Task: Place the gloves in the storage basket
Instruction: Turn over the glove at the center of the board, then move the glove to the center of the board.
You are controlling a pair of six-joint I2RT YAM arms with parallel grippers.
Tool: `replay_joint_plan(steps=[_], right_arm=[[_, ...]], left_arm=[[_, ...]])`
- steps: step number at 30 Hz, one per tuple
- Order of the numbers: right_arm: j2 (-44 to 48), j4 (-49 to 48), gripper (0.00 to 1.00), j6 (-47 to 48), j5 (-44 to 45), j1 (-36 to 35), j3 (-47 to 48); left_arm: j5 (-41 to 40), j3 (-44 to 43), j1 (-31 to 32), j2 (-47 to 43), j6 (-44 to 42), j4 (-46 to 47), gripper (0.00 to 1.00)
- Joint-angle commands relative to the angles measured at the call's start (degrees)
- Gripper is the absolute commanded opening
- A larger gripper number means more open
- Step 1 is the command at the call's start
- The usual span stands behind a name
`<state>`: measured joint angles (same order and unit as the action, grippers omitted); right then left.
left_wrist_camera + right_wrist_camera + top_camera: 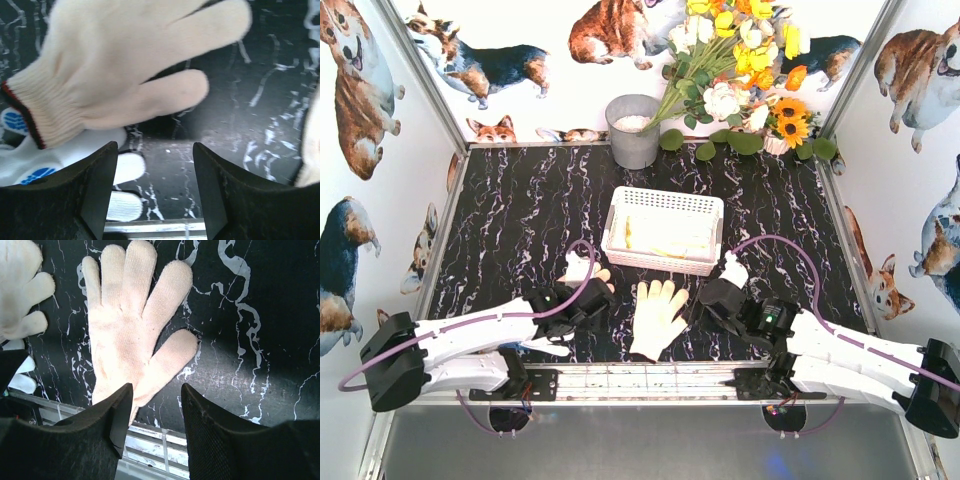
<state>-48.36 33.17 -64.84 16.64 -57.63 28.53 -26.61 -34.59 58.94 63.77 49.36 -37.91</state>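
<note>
1. Black, white-veined table (520, 220) fills the overhead view, walled by dog-print panels (360, 150). A grey bucket (633, 130) and flowers (740, 60) stand at the far edge.
2. Same view: the white basket (665, 262) sits mid-table with pale items inside, too small to tell apart. Nearer, a cream glove (657, 318) lies flat between the left gripper (592, 300) and the right gripper (710, 298). Another white glove (732, 268) lies just beyond the left gripper.
3. Left wrist view: the left gripper (155, 150) is released, its fingers apart over bare table with nothing between them. Just beyond lies a red-cuffed glove (115, 65), overlapping a blue-dotted glove (60, 160) on the left.
4. Right wrist view: the right gripper (156, 387) is released too. The cream glove (130, 340) lies flat on the table, fingers pointing far, its cuff end passing behind the left finger and not pinched. More glove fingers (20, 290) show at the far left.
</note>
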Motion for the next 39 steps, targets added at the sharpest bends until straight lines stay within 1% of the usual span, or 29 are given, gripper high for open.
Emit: replay_joint_plan(steps=[1, 5, 8, 11, 15, 17, 23, 26, 27, 31, 33, 36, 39], right_arm=[[0.1, -2.46, 0.46, 0.14, 0.69, 0.24, 0.19], [-0.24, -2.79, 0.46, 0.35, 0.32, 0.24, 0.46], [-0.01, -2.83, 0.46, 0.44, 0.32, 0.28, 0.59], [0.16, -2.69, 0.46, 0.54, 0.32, 0.39, 0.62], [0.17, -2.47, 0.47, 0.76, 0.15, 0.5, 0.88], [0.27, -2.32, 0.46, 0.81, 0.14, 0.5, 0.99], [0.63, -2.15, 0.46, 1.11, 0.08, 0.61, 1.22], [0.71, -2.63, 0.47, 1.9, -0.3, 0.65, 1.35], [0.74, -3.03, 0.46, 2.23, -0.52, 0.64, 1.28], [0.9, -3.61, 0.46, 2.26, -1.06, 0.61, 1.25], [1.03, -3.6, 0.46, 2.35, -1.23, 0.61, 1.34], [1.25, -3.47, 0.46, 2.35, -1.49, 0.62, 1.44], [1.34, -3.49, 0.46, 2.28, -1.35, 0.59, 1.44]], left_arm=[[-4.55, -0.89, -2.17, 1.06, 0.05, -3.47, 0.56], [-4.49, -2.37, -4.63, 5.41, -2.4, -0.67, 0.55], [-3.6, -3.71, -5.15, 9.12, -4.47, 1.07, 0.53], [-2.65, -3.79, -5.59, 10.95, -6.2, 4.26, 0.52], [1.61, -2.69, -7.64, 13.53, -8.11, 8.49, 0.47], [2.74, -2.36, -7.95, 14.77, -8.1, 9.22, 0.42], [4.3, -0.41, -8.01, 14.17, -7.53, 12.05, 0.12], [4.46, -0.96, -7.96, 13.36, -7.91, 12.17, 0.02], [4.85, -1.37, -8.0, 13.24, -8.08, 12.16, 0.0], [8.29, -3.36, -7.96, 12.62, -8.0, 12.56, 0.0], [12.15, -4.56, -7.96, 12.17, -6.76, 13.08, 0.0], [19.89, -5.15, -7.86, 11.18, -2.59, 15.7, 0.0], [24.16, -4.48, -7.21, 10.64, 2.55, 19.66, 0.0]])
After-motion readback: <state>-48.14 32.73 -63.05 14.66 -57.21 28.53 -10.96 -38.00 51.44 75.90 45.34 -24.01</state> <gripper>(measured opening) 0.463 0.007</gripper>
